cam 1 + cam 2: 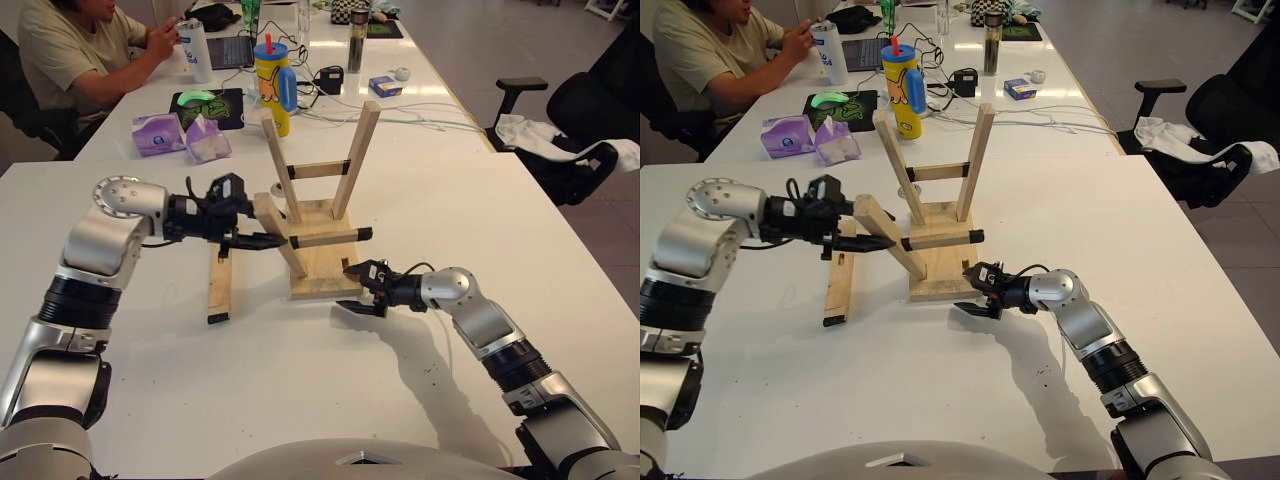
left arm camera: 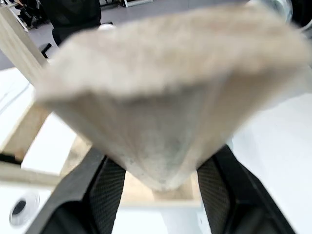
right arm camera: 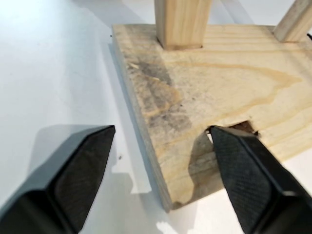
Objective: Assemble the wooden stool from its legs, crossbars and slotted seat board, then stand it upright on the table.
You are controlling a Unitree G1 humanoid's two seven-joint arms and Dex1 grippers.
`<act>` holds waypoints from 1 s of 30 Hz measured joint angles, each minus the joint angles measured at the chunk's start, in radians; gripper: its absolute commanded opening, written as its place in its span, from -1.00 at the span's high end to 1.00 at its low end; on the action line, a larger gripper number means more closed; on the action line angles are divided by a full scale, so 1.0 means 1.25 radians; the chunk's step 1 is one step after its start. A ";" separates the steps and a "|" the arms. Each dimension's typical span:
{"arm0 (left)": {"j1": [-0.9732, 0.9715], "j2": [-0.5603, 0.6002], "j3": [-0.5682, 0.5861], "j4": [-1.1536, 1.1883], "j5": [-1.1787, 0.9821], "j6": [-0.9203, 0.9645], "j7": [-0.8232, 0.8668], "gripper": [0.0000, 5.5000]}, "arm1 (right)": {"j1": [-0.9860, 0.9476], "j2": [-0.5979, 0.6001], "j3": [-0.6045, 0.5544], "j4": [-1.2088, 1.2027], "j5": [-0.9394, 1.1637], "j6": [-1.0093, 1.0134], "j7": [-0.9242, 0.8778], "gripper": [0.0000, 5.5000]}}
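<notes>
Fitting legs: the left gripper point(image 1: 264, 240), clamped on a tilted leg point(image 1: 290, 255), has it slotted into the seat board point(image 1: 320, 285); the right gripper point(image 1: 350, 288) has its jaws apart.

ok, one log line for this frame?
left gripper: shut on tilted leg | right gripper: fingers open at near corner of seat board | spare leg: flat on table

Pale seat board point(image 1: 325, 282) lies flat, legs point(image 1: 356, 160) upright, third leg point(image 1: 268, 213) tilted.
</notes>
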 measured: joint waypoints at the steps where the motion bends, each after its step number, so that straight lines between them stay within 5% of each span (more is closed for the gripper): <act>1: 0.007 -0.008 0.000 -0.001 0.000 -0.012 0.008 0.12 | 0.001 0.003 0.000 -0.001 0.000 0.004 -0.002 -0.31; 7: 0.096 -0.038 -0.019 0.049 0.052 0.020 0.071 -0.17 | 0.005 0.023 0.005 -0.018 -0.008 0.016 -0.011 -0.31; 14: 0.213 0.071 0.086 -0.032 0.080 0.046 0.124 -0.54 | 0.027 0.033 0.006 -0.056 -0.011 0.053 -0.049 -0.31; 18: 0.323 0.063 0.199 -0.119 0.078 0.115 0.267 -0.73 | 0.059 0.053 0.007 -0.119 -0.014 0.122 -0.103 -0.31; 23: 0.449 -0.072 0.309 -0.309 0.113 0.271 0.570 -0.87 | 0.121 0.099 0.008 -0.204 -0.014 0.198 -0.184 -0.31; 30: 0.556 -0.319 0.303 -0.528 0.151 0.555 0.876 -0.87 | 0.140 0.151 0.024 -0.228 -0.031 0.246 -0.258 -0.31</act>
